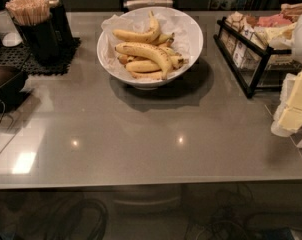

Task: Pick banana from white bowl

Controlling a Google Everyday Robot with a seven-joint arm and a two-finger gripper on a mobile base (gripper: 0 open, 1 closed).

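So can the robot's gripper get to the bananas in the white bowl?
Probably yes, but I can't be sure: the gripper is only partly in view. The bananas lie uncovered on top in the white bowl, open from above, and the black rack stands apart to its side.

The gray table is shiny with little spots of light. Dark wires lie on the floor below
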